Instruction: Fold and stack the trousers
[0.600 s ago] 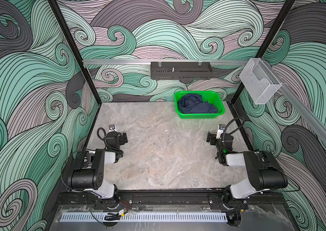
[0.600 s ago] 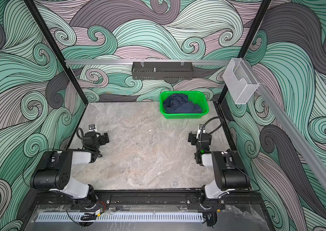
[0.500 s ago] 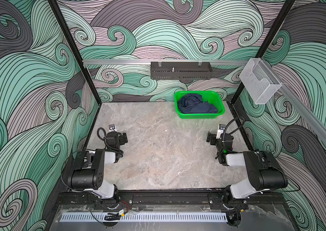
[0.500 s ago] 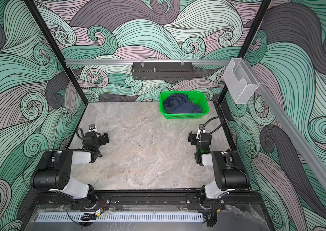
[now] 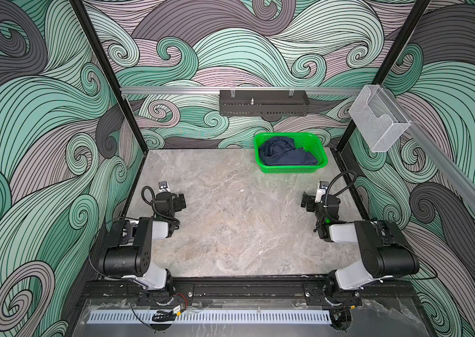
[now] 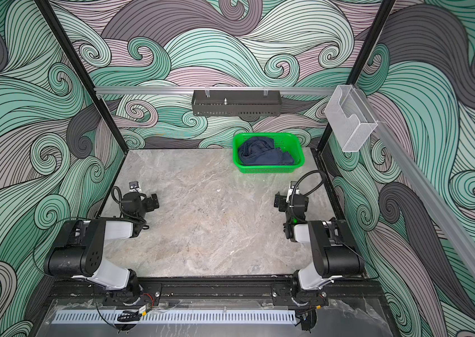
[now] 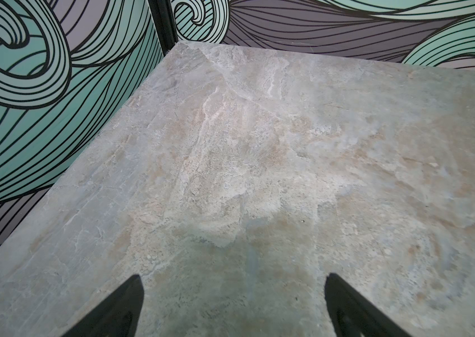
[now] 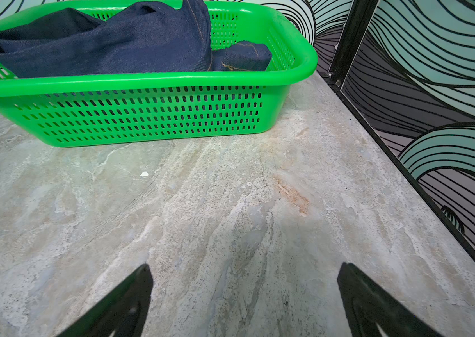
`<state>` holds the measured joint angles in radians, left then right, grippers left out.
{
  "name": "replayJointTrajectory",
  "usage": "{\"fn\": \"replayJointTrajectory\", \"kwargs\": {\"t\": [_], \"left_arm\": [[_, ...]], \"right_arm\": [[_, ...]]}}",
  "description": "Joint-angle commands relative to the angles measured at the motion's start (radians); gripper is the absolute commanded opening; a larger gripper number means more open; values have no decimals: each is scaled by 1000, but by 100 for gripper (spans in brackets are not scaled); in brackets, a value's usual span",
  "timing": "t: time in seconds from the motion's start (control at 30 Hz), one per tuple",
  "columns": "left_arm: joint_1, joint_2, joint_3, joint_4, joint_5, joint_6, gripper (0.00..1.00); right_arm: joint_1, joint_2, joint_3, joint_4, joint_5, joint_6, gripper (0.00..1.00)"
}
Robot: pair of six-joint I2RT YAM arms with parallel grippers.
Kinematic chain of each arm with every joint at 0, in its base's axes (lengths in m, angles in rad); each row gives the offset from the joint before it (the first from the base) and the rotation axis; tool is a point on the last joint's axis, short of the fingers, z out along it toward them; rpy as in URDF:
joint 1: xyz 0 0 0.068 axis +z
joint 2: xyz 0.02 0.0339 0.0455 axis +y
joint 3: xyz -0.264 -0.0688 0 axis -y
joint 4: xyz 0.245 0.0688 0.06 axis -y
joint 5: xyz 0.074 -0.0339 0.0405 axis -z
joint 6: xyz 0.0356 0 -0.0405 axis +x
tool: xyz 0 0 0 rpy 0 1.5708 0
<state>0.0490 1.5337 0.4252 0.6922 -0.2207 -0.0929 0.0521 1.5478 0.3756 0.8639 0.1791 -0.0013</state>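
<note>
Both top views, trousers (image 5: 284,153) unmoved in basket (image 5: 290,169)

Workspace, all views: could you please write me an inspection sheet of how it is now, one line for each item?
Surface: marbled grey table, some brownish stains.
Job's things: dark blue trousers lie crumpled inside the green basket at the far right; not yet folded.
Clutter: one small white fleck on the table.
Pincers: left pincer open, empty, above the table; right pincer open, empty, facing the basket.
Cables: right cable loop and left cable loop arch over their arms, apart from the trousers.
Surroundings: wave-patterned walls; black tray and clear holder on rails.
</note>
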Motion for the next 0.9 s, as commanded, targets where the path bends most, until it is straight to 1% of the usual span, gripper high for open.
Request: {"fn": "replayJointTrajectory", "kwargs": {"t": [0.0,0.53,0.63,0.7,0.73,0.77,0.8,0.83,0.87], "left_arm": [[-5,-18,25,-5,-12,-2,98],[-5,-17,28,-10,-15,-4,99],[-5,-19,25,-5,-10,-3,99],[-8,-44,37,-14,34,47,95],[-24,-81,67,-93,13,65,92],[-44,-136,132,-250,-40,57,92],[-58,-185,232,-483,-124,-31,91],[-60,-211,327,-638,-160,-115,89],[-60,-221,396,-737,-160,-159,87]], "right_arm": [[5,-10,17,9,6,-9,99],[3,-8,16,9,7,-7,99],[-7,-11,17,6,-11,-3,100],[30,-63,27,-21,118,-6,99],[51,-138,68,-157,163,-15,99],[71,-205,122,-297,197,-14,99],[79,-271,193,-446,236,85,99],[72,-319,262,-578,219,189,99],[72,-340,317,-654,199,244,99]]}}
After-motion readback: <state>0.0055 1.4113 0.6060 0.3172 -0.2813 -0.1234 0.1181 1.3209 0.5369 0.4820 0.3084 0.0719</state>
